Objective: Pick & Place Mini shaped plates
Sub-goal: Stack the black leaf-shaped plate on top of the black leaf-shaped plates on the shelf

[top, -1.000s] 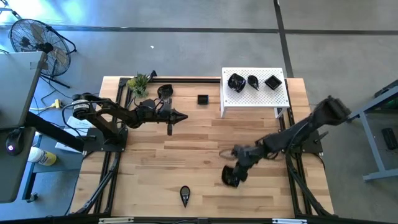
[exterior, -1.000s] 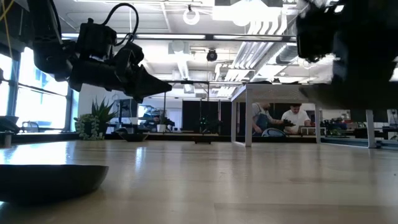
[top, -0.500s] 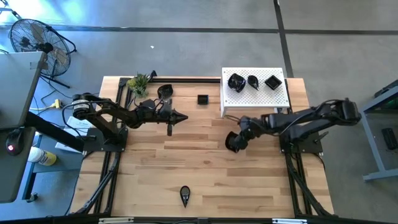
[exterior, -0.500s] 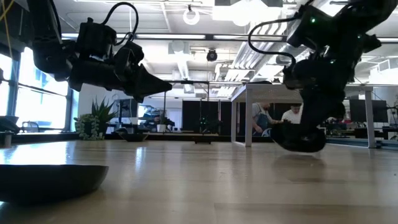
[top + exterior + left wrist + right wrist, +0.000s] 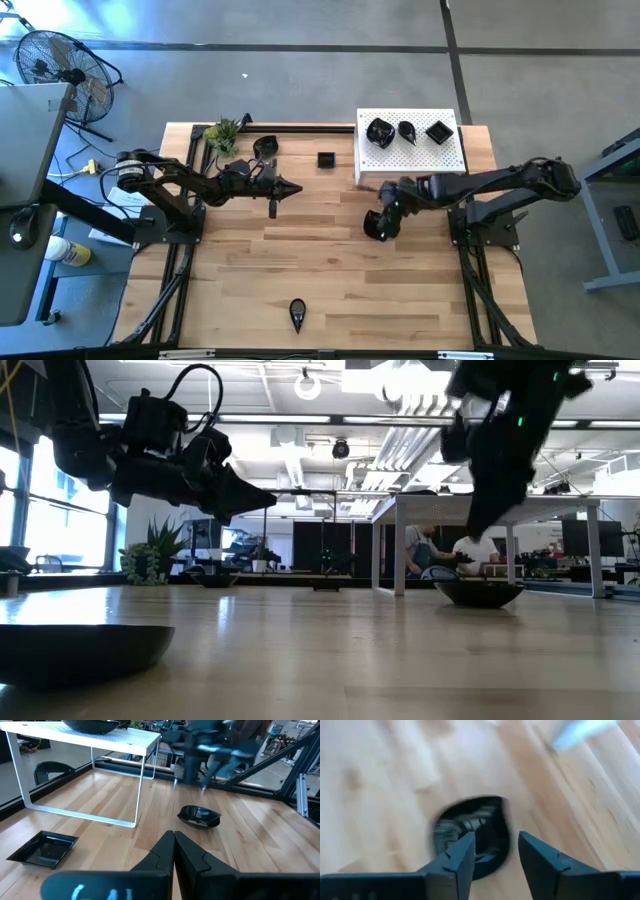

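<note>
Mini shaped plate (image 5: 375, 226) (glossy black), seemingly rounded

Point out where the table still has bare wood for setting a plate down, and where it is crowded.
Free: the wide middle between the left gripper, the teardrop plate at the near edge and the plate under the right gripper. Crowded: the white platform carrying three plates, and the far-left corner around the plant.

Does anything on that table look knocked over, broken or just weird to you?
Nothing stands out. Three black plates sit on the white platform, others lie flat on the wooden table, and one plate rests just below the right gripper, whose jaws are open. Nothing looks spilled or broken.
</note>
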Robot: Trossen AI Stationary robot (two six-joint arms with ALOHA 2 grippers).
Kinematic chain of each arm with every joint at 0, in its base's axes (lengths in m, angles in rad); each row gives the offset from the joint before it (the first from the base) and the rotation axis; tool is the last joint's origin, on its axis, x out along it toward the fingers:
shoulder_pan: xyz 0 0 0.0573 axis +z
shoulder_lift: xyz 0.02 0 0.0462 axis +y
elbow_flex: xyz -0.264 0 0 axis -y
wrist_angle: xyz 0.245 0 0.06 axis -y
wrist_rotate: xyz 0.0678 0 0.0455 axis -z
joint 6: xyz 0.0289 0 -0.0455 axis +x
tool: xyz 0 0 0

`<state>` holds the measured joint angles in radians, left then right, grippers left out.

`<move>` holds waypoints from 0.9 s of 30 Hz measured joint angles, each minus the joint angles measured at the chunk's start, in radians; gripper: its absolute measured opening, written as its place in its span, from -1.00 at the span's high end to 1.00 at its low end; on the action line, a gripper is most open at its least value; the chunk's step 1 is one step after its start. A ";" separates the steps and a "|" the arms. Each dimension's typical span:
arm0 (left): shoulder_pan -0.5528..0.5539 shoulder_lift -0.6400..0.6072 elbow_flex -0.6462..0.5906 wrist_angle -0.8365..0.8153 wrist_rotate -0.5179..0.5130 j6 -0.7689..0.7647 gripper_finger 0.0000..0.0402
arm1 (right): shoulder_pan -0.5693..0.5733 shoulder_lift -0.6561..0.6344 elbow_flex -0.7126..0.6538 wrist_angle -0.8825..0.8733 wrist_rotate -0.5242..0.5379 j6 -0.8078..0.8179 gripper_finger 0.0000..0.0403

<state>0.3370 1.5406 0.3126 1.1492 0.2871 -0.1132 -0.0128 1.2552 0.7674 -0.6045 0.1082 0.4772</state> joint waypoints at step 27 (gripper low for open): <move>0.000 0.000 0.000 -0.014 0.001 0.004 0.97 | 0.349 0.552 0.281 -0.139 0.245 0.188 0.58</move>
<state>0.3370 1.5406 0.3130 1.1357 0.2884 -0.1097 0.3360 1.8073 1.0486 -0.7434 0.3528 0.6655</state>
